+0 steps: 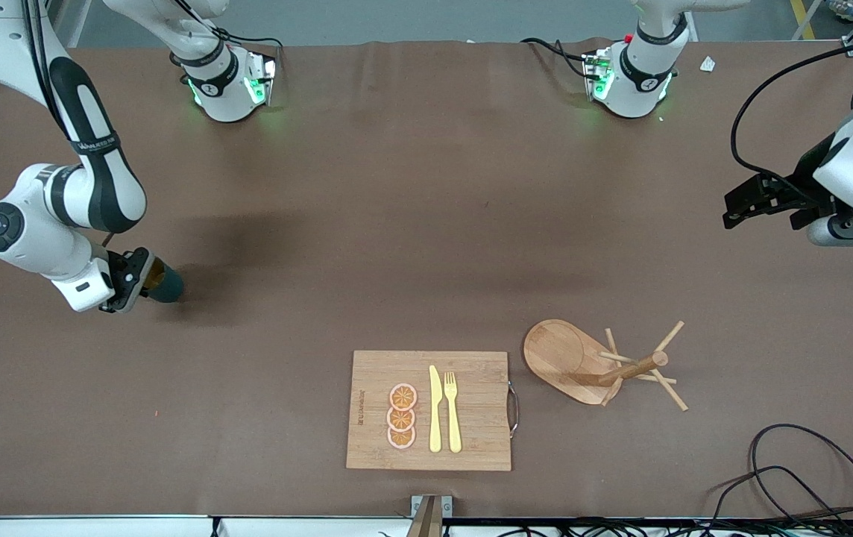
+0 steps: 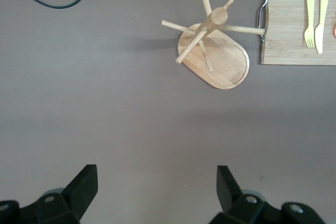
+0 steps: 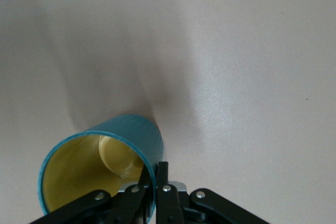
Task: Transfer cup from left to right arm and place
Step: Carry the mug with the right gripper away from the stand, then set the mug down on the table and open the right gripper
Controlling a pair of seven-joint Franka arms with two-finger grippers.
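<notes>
Cup (image 1: 164,283) in right tool (image 1: 145,277)

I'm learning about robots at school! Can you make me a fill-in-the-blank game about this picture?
1. The right pincer is shut on the ____.
2. The left pincer is ____ and holds nothing.
3. The fork and knife lie on the wooden ____.
4. The cup's inside is ____.

Missing words: cup; open; board; yellow
</notes>
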